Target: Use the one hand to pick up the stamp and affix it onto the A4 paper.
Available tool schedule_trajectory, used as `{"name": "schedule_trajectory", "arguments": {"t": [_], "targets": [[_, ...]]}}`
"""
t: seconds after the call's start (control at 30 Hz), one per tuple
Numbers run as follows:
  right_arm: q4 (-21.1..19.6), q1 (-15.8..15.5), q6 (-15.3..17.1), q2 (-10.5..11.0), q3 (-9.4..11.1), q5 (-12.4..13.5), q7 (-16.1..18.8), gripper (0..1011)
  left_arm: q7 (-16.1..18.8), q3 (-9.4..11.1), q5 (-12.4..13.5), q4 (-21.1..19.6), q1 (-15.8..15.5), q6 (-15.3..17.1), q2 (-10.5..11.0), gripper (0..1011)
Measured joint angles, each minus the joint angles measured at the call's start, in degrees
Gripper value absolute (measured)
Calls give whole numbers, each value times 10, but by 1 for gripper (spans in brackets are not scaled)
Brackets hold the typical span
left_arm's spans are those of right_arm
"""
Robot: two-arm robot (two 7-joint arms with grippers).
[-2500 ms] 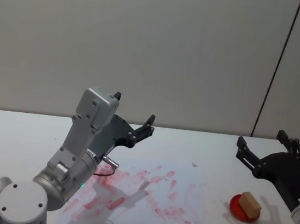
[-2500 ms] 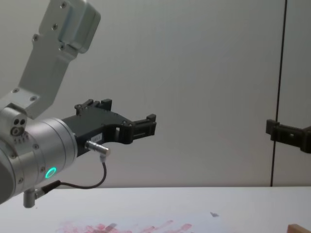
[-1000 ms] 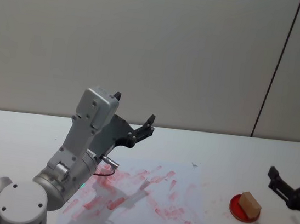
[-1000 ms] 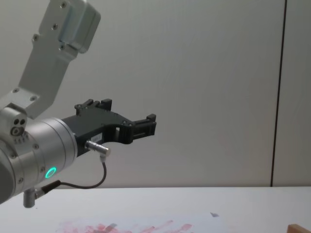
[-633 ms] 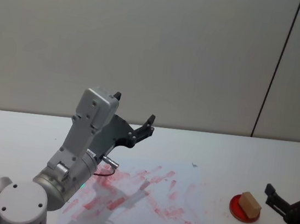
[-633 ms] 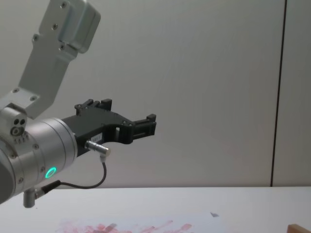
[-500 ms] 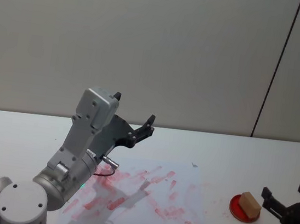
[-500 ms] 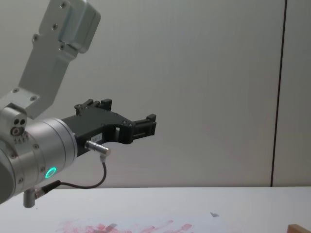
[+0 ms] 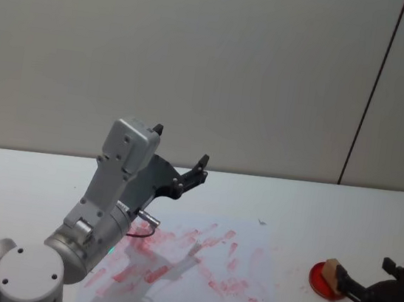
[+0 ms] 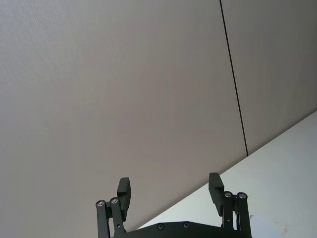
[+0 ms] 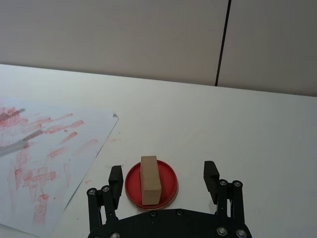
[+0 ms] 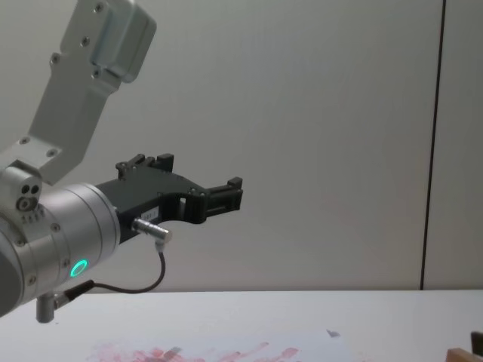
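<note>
- Lettering on the small white label (image 12: 149, 216) on the left gripper (image 10: 169, 182) is too small for us to read.
- We see the stamp (image 11: 150, 179) lying on its long side across a round red dish (image 11: 169, 187) on the white table (image 9: 313, 210). Its long axis runs in line with the right gripper's reach, one short end towards the gripper and the other towards the wall (image 9: 201, 46).
- We find the right gripper (image 11: 163, 173) low over the table at the near side of the dish. Its fingers are spread wider than the dish, one on each side, and the stamp's near end sits between them untouched.
- From the head camera, one of those fingers hides part of the stamp.
- We see the A4 paper (image 9: 254, 236) flat on the table to the robot's left of the dish, near it but apart. It is smeared with red-pink marks and has a dark fleck (image 9: 260, 221) at its far corner.
- We note faint pink smudges on the table between paper and dish.
- We see the left gripper raised well above the paper, fingers spread and holding nothing. A green ring (image 12: 78, 268) glows on its wrist and a cable (image 12: 128, 286) loops below.
</note>
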Motion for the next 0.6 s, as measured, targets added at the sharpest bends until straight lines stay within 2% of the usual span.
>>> {"name": "schedule_trajectory", "arguments": {"t": [0.6], "targets": [[72,51,11,-37,-23,-45,24,999,0,0,0,0,0,0,0,1001]]}}
